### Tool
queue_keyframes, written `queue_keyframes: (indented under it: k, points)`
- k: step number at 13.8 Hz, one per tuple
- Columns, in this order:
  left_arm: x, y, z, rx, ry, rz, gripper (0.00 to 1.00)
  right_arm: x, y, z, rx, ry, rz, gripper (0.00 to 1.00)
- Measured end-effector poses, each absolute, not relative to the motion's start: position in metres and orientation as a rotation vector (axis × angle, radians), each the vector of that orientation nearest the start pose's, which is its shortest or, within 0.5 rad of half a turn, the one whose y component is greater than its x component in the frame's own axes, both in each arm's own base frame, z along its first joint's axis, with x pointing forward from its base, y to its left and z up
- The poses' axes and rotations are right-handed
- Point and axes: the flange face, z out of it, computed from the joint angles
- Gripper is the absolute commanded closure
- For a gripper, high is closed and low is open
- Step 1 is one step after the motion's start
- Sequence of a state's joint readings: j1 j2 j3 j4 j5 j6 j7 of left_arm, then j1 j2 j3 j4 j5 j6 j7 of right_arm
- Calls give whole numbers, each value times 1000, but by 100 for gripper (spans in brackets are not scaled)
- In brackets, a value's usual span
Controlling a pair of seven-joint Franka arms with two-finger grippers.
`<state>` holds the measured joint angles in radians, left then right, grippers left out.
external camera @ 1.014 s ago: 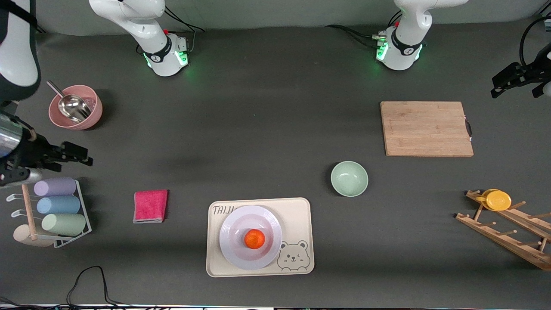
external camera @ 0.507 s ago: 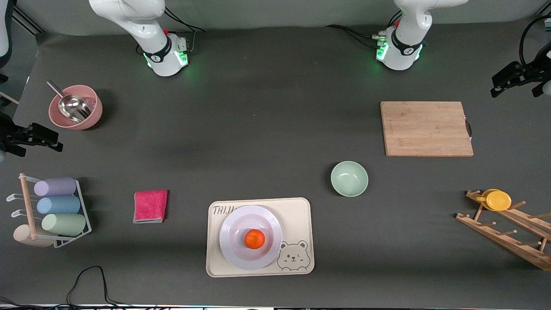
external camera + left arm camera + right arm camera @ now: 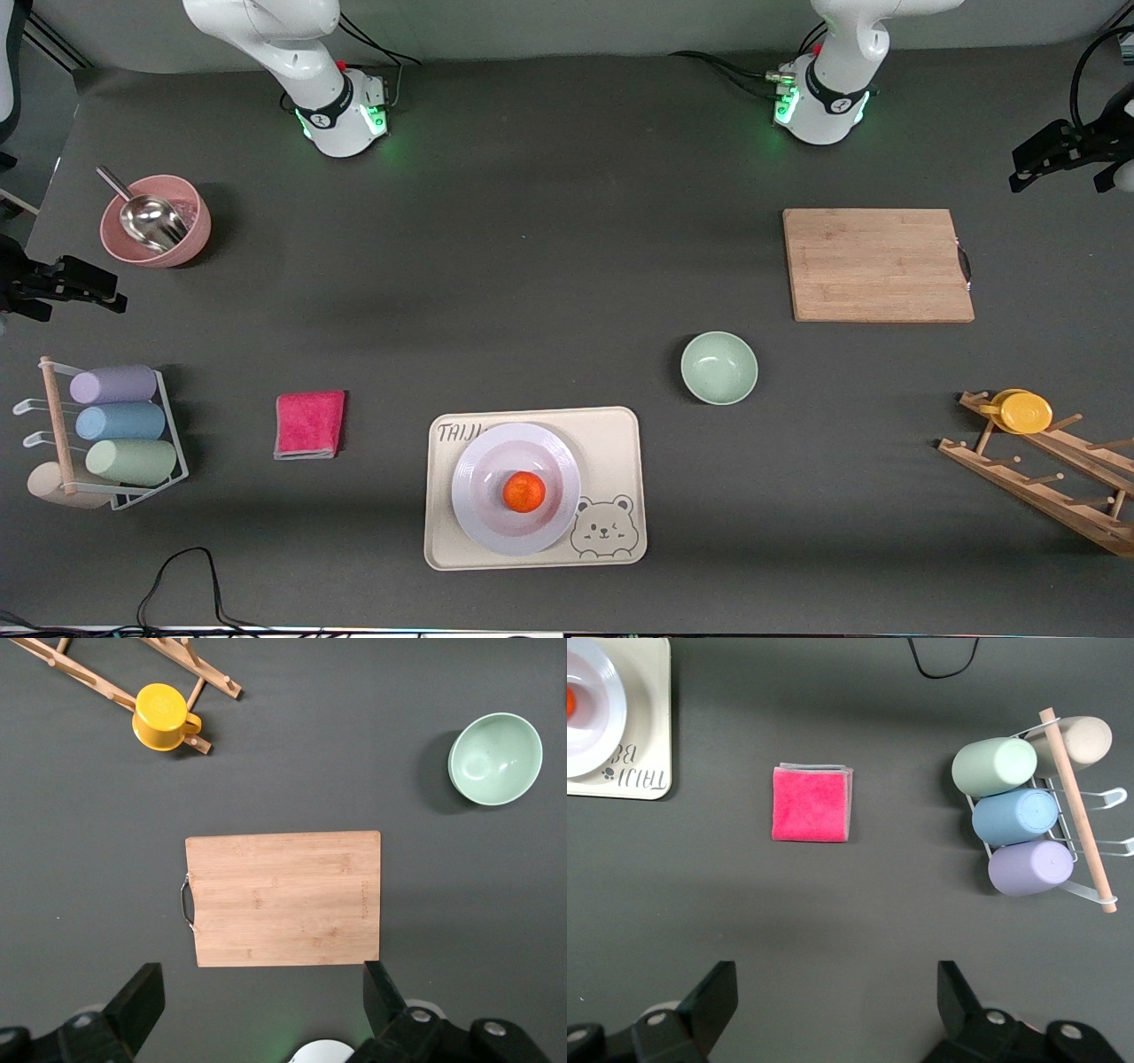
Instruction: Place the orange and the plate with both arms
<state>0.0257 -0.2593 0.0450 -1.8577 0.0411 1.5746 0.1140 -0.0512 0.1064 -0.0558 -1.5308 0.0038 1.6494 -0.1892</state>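
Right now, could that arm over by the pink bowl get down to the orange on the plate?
Probably yes. The right gripper hangs open near the table's edge, holding nothing. The orange sits uncovered in the plate on the bear tray, with only the flat pink cloth lying between.

Both arms hang high, drawn out to the table's ends. The left gripper and right gripper gape wide, empty.
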Motion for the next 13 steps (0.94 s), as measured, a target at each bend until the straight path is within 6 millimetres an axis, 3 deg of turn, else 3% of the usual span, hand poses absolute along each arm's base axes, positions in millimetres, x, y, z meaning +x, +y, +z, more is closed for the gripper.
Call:
queue_keyframes:
  k: [3,13]
  points:
    - [467,42,630,-3114,70,45,0,591,-57,589,-3142,-138,-15,0]
    - [467,55,627,-3120,129,82,0,590,-57,588,-3141,-134,-5,0]
